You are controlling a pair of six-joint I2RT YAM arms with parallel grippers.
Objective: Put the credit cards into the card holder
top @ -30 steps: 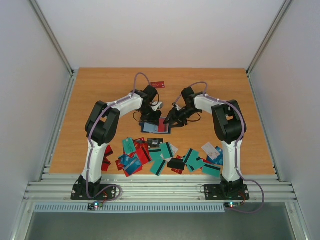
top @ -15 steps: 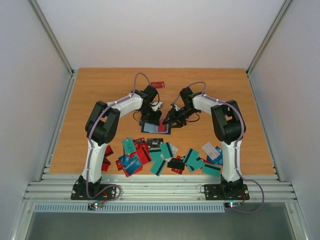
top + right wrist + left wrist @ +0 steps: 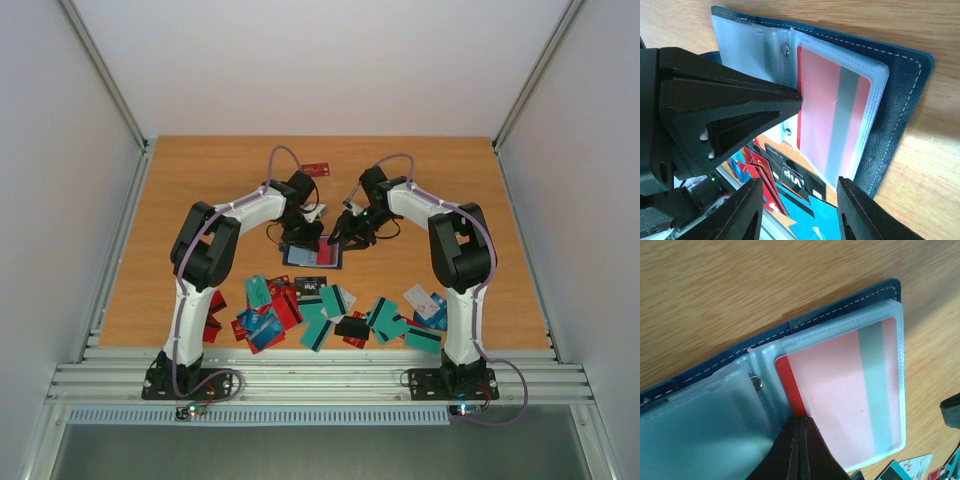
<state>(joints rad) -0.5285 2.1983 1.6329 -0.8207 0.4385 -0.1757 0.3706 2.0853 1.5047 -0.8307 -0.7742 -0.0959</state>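
We see the card holder lying open mid-table, a red card sitting in its clear sleeve w/ one long edge showing. Our left gripper has its jaws pressed together, tip on that edge; the right gripper hangs above w/ jaws apart, nothing in them. The loose credit cards lie heaped near the arm bases. We reckon they're light, stiff, slick, so pinch an overhanging edge; sleeves look floppy, so pin the holder

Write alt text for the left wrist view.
A red card sits almost fully inside a clear sleeve of the open navy card holder on a wooden table. The left gripper, shut, meets the card's bare edge.
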